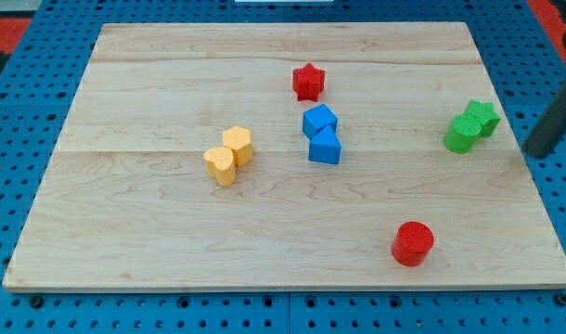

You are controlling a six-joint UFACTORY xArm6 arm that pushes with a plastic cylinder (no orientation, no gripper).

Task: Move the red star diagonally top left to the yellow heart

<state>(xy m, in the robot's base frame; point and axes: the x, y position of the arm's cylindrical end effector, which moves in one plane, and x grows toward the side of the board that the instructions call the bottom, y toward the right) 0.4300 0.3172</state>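
The red star (308,82) lies near the view's top centre of the wooden board (153,241). The yellow heart (221,165) lies left of centre, touching a yellow hexagon-like block (238,145) just above and to its right. The star is up and to the right of both yellow blocks. My tip (535,151) is the lower end of the dark rod at the view's right edge, just off the board's right side, far from the star and to the right of the green blocks.
Two blue blocks (321,134) sit touching each other just below the star. Two green blocks (472,125) lie together at the right. A red cylinder (413,243) stands at the lower right. A blue pegboard (42,74) surrounds the board.
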